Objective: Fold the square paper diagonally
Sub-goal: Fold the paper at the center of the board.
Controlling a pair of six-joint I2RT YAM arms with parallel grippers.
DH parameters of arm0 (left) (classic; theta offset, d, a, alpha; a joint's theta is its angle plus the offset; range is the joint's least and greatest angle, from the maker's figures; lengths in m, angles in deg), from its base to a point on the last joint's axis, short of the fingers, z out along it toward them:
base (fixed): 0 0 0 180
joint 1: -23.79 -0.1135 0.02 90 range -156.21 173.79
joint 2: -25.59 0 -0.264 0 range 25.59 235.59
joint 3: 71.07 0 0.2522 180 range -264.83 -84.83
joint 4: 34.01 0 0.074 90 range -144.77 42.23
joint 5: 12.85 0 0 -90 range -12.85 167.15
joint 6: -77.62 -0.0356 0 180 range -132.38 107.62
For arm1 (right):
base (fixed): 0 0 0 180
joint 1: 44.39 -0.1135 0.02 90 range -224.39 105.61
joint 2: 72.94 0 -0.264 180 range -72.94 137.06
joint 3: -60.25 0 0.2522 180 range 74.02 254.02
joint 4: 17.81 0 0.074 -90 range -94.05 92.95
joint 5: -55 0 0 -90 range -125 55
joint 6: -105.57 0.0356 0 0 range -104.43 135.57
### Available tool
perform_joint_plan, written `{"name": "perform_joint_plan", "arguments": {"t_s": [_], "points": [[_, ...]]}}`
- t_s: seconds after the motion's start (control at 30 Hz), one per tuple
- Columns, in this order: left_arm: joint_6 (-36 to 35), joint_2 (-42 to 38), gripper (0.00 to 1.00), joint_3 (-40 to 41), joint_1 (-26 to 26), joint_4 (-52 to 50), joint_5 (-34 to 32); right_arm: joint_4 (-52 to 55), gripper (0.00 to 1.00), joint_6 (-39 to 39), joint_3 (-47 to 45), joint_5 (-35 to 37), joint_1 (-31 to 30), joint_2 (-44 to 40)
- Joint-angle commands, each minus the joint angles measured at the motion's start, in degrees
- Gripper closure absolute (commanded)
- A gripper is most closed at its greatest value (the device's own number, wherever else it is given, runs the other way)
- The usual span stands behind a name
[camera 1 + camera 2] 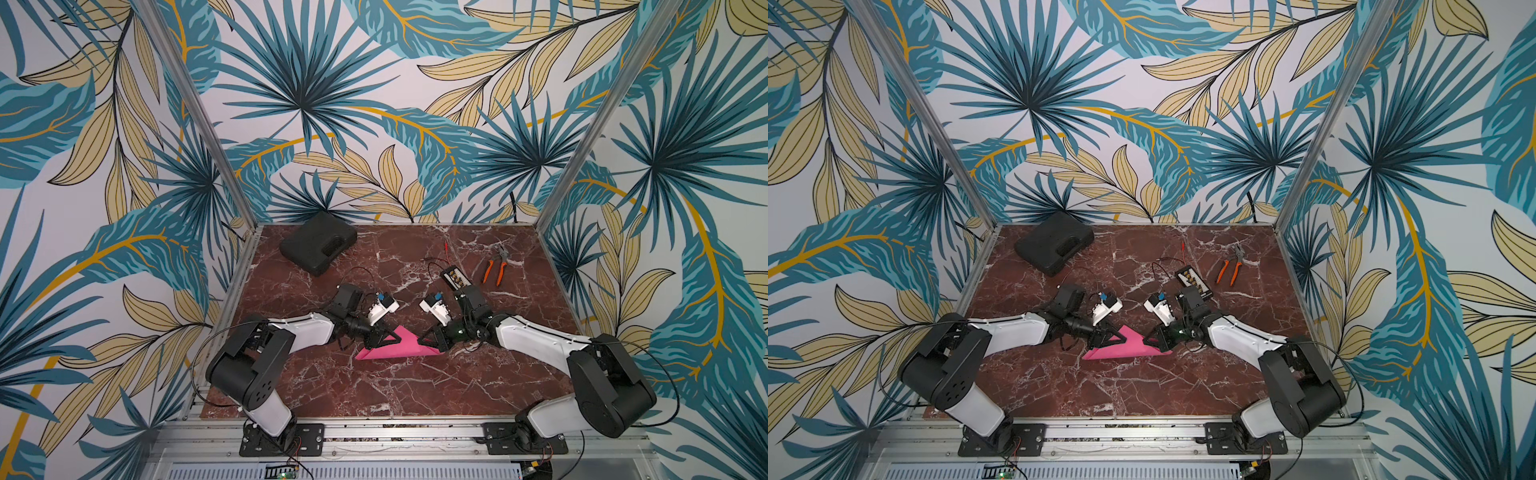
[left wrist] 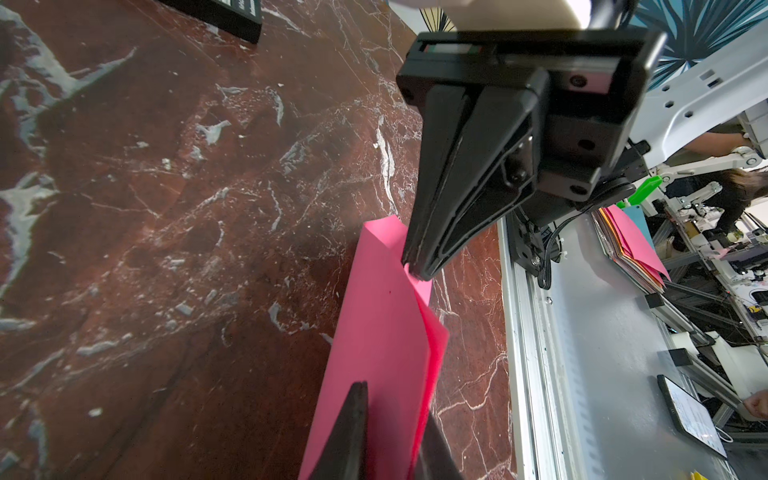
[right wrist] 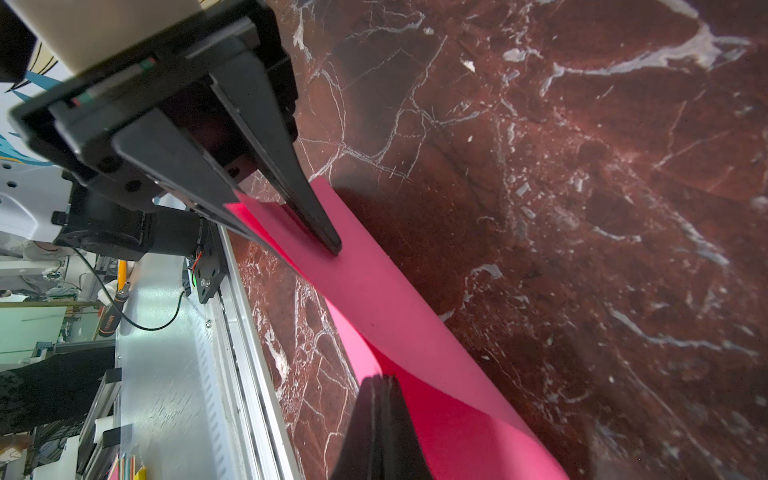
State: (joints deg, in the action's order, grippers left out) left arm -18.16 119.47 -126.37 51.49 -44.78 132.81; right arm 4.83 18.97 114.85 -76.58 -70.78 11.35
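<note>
Pink square paper [image 1: 398,349], one sheet, folded; two hands: right hand [image 1: 420,341] pinches its corner, left hand [image 1: 390,336] straddles it, grip unclear.

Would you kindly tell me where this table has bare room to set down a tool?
Widest: the red marble tabletop between the folded pink paper and the front aluminium rail. Smaller: between the black plastic case and the black wired box. Crowded: where the left pincer and right pincer meet the paper, and around the orange-handled pliers.
</note>
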Motion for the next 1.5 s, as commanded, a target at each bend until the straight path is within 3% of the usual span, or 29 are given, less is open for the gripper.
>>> {"name": "perform_joint_plan", "arguments": {"t_s": [0.0, 1.0, 1.47], "points": [[-0.70, 0.50, 0.81, -1.92, 0.08, -0.90, -0.02, 1.13, 1.00, -1.29, 1.01, -0.69, -0.06, 0.70], [-0.92, 0.90, 0.79, -2.32, 0.33, -1.85, -0.22, 0.95, 1.00, -0.78, 1.40, -0.78, -0.06, 0.28], [-1.11, 1.06, 0.85, -2.41, 0.54, -2.14, -0.01, 1.21, 1.00, -0.98, 1.73, -0.92, -0.02, 1.03]]}}
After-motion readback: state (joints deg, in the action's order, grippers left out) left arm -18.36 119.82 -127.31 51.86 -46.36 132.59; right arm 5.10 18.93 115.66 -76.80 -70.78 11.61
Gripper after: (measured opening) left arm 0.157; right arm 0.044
